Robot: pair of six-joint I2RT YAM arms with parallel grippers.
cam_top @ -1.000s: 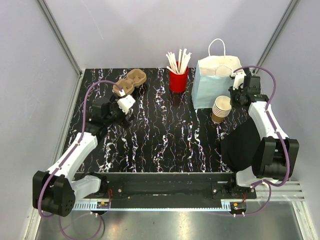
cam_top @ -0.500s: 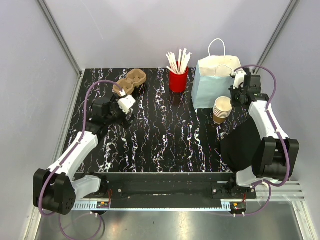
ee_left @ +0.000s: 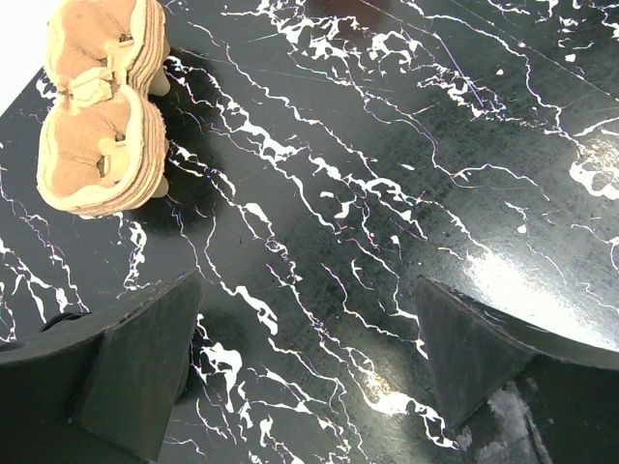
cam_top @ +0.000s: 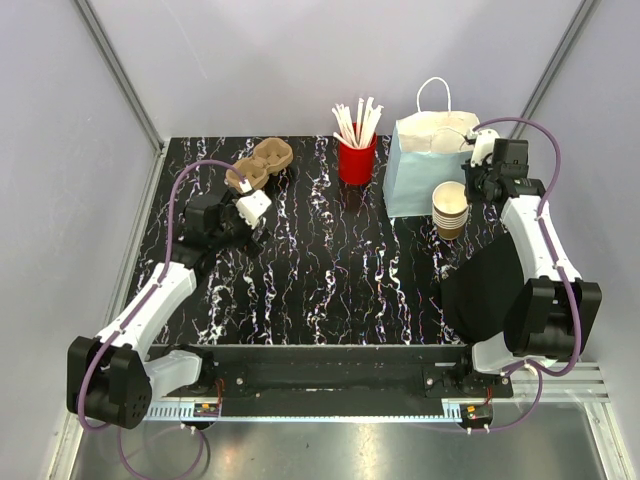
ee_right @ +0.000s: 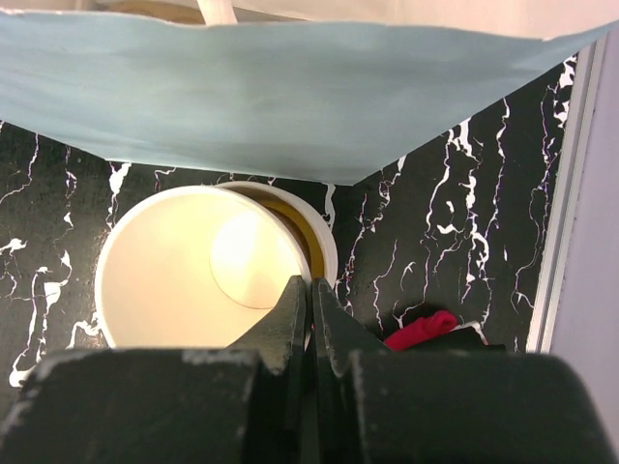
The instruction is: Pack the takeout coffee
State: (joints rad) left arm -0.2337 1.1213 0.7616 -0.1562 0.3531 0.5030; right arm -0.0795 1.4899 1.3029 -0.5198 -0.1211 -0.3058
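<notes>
On the left of the black marbled table (cam_top: pixel 330 270), the left gripper (ee_left: pixel 305 285) hovers with its jaws spread wide and nothing between them, just beside a stack of moulded cardboard cup carriers (cam_top: pixel 260 165). At the back centre a red cup (cam_top: pixel 357 162) bristles with white sticks (cam_top: pixel 357 118), well apart from either arm. To the right stands the pale blue paper bag (cam_top: pixel 415 175), upright with its mouth open and its white handle (cam_top: pixel 433 95) raised. Just beside its near corner is the stack of brown cups (cam_top: pixel 449 222), and the takeout coffee cup (ee_right: pixel 193 261) is the topmost, nested in the one below. The right gripper (ee_right: pixel 309 290) has its fingers closed thin on that cup's rim at the side away from the bag, pinching the paper wall. The cup looks empty and very light, stiff at its rolled rim but easily creased lower down, so the rim is probably the sound place to hold it. A pinch at one side is likely to let it tilt. The main hazards appear to be the cup beneath coming up with it, and the bag's soft near wall, which overhangs the stack in the wrist view and could fold inward if the cup brushes it on the way over.
</notes>
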